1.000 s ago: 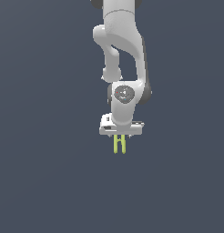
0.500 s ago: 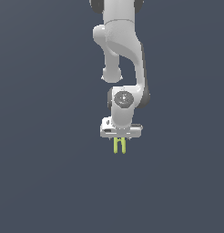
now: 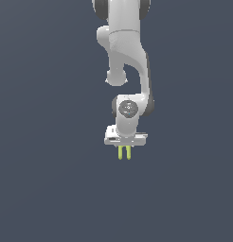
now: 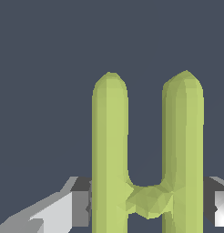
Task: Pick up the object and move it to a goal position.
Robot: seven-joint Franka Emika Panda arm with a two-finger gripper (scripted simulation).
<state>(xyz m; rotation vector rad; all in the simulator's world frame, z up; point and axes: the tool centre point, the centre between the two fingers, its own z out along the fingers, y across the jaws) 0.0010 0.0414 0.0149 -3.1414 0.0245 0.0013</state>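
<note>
The object [image 3: 124, 152] is a small yellow-green piece with two thin parallel bars. It rests on the surface below my white gripper [image 3: 124, 144], near the middle of the exterior view. The wrist view shows the two bars and the short crossbar [image 4: 148, 200] joining them. A finger [image 4: 75, 205] is beside the outer side of one bar, and the other finger [image 4: 218, 202] beside the other bar. The gripper is open around the object. Its bars stick out well past the fingers.
The white arm [image 3: 125, 56] comes down from the top of the exterior view. Behind and below it there is only a plain dark grey-blue surface [image 3: 47, 189]. No goal marker shows.
The gripper has sunk slightly toward the object, which is not yet in its grip. The arm's upper links have stayed in about the same place.
</note>
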